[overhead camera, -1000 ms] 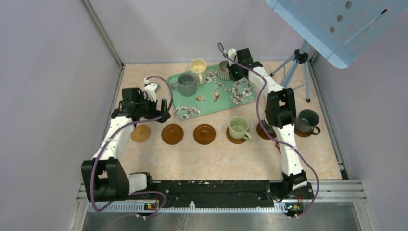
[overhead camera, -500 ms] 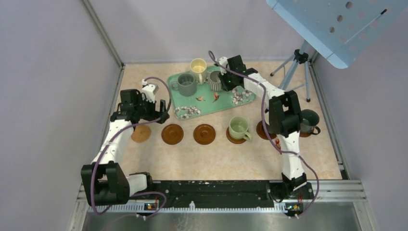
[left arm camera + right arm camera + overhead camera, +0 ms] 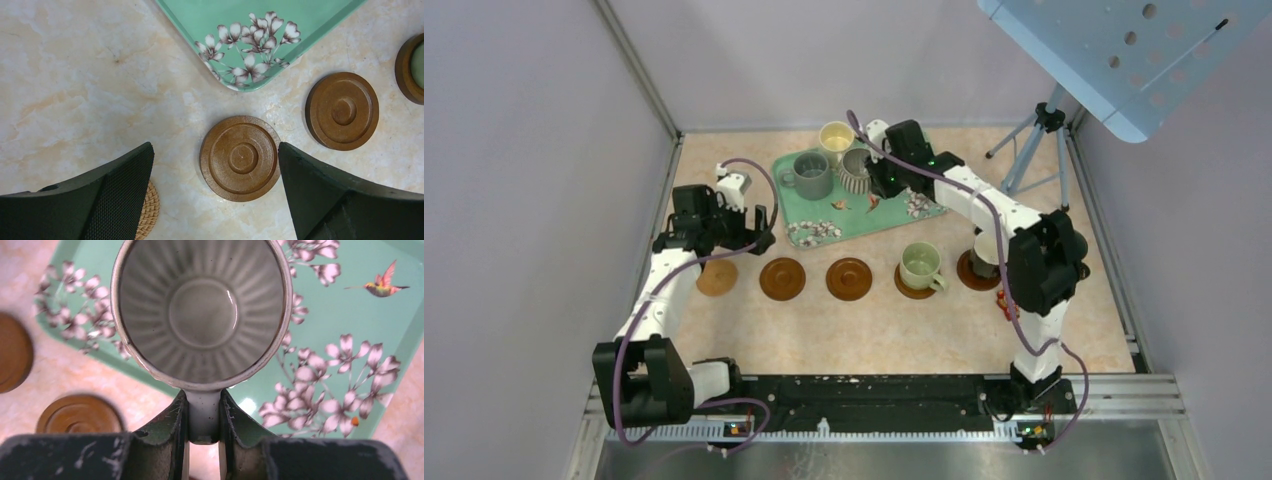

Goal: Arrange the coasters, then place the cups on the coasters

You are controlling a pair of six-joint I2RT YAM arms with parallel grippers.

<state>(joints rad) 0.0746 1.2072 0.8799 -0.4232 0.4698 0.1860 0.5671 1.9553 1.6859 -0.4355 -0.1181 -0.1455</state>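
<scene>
While the right jaws are clamped on the handle of the ribbed grey mug (image 3: 202, 310), which hangs just ahead of them over the floral tray (image 3: 350, 315), the left jaws stand wide apart above the surface (image 3: 75, 75), a brown coaster (image 3: 242, 158) between them, a tan coaster (image 3: 145, 215) partly under one.

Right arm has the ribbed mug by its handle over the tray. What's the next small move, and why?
Probably carry the ribbed mug off the tray to above the bare coaster beside the green cup. The right gripper is shut on its handle, and that coaster looks the nearest free one.
</scene>
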